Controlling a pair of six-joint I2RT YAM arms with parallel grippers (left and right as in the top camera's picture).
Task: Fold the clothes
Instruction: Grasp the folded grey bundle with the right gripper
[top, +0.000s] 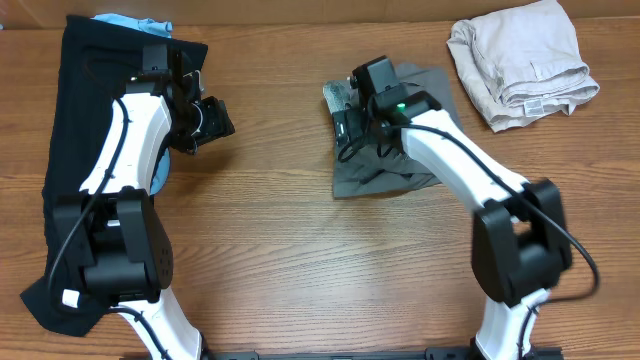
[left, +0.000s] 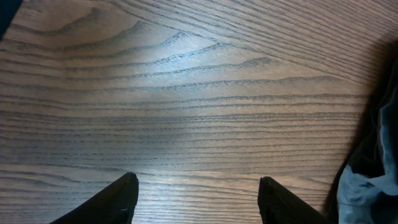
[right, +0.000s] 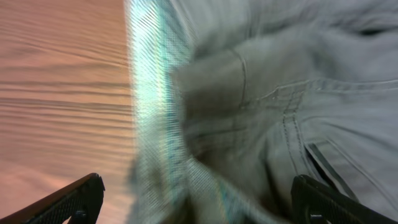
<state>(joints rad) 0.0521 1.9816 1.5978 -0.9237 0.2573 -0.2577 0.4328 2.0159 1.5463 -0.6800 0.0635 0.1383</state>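
Grey shorts (right: 273, 106) sit crumpled under the right gripper (right: 197, 180), open-jawed like the left gripper (left: 198, 180); only the far beige garment (top: 522, 62) looks folded, the black garment (top: 72, 90) not.

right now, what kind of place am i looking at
Probably a robot lab bench for laundry folding: a left arm and right arm mounted at a wood-grain table, with grey shorts, a folded beige garment and a black garment laid out.

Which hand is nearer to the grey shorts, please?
Right. The right hand is directly over the grey shorts; the left hand is over bare table beside the black garment.
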